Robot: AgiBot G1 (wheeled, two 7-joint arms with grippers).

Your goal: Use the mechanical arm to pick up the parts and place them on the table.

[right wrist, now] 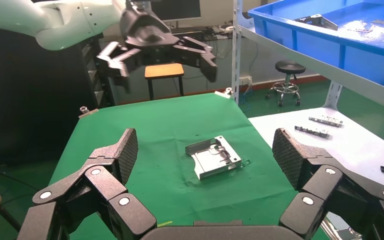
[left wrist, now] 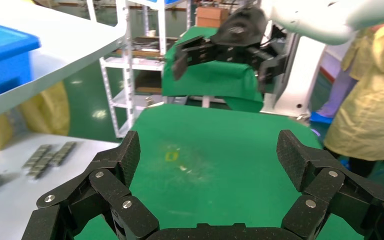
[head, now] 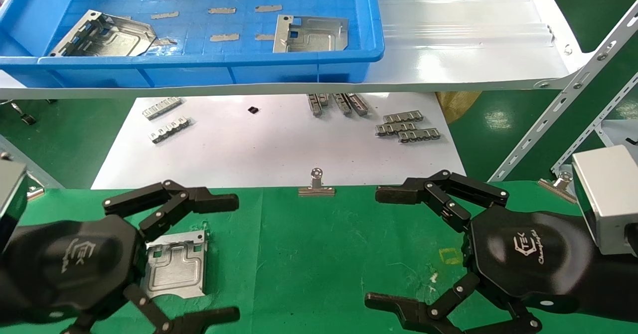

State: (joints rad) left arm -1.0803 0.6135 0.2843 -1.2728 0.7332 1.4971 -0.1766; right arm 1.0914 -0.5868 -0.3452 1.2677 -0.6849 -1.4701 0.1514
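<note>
A: Where are the thin silvery stamped sheet-metal plates?

B: One plate lies flat on the green-cloth table, its near-left corner hidden under the left tool's palm in the head view. The right wrist view shows the same plate whole, resting free on the cloth with a folded edge raised. Two more sit in the blue plastic tray on the white shelf: a tilted one at the tray's left and a flat one toward its right.

A: And the tools?

B: The left tool, black with a hexagonal glossy palm, hovers above that table plate, its jointed link fingers spread wide apart and touching nothing. The right tool hangs over bare cloth well to the right, also spread wide and empty, with a silver boxy wrist block behind it.

A: What is hard to see?

B: Both arms are cut off at the picture's edges. The shelf's front lip hides the far end of some small grey ribbed strips on the white sheet. A silver binder clip grips the cloth's far edge. A tiny black piece on the sheet is too small to identify.
</note>
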